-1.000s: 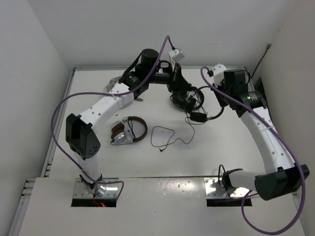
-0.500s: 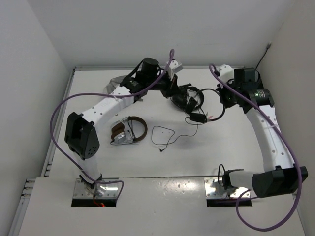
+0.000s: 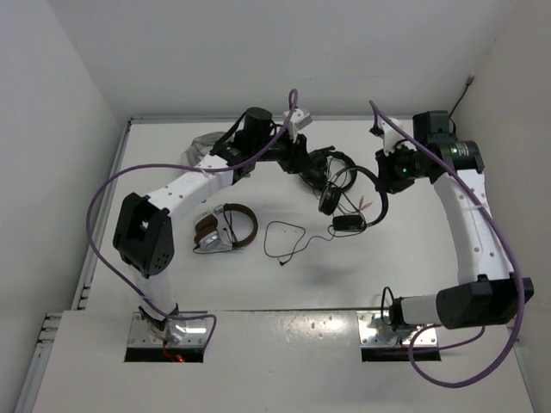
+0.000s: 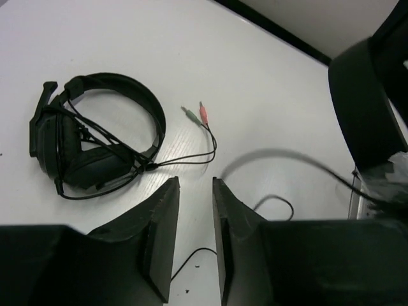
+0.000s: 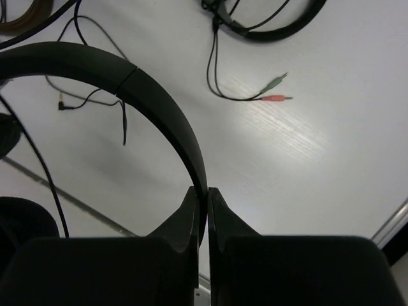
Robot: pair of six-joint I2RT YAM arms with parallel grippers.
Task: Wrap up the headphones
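My right gripper (image 3: 385,172) (image 5: 206,190) is shut on the thin headband (image 5: 127,76) of the slim black headphones (image 3: 379,196) and holds them above the table. Their ear pads (image 3: 328,200) hang to the left, and another dark part (image 3: 349,222) lies lower. Their long thin cable (image 3: 288,241) trails on the table and its jack shows in the right wrist view (image 5: 60,106). My left gripper (image 3: 308,165) (image 4: 194,182) is open and empty, just left of the headphones, with a loop of thin cable below its jaws.
Bulkier black headphones (image 3: 334,168) (image 4: 95,140) with red and green plugs (image 4: 197,115) (image 5: 275,89) lie at the back middle. Brown-and-silver headphones (image 3: 225,228) lie on the left. White walls close the table's left, back and right.
My right gripper has moved slightly toward the front with the headband of the slim headphones. The left gripper has shifted slightly left.
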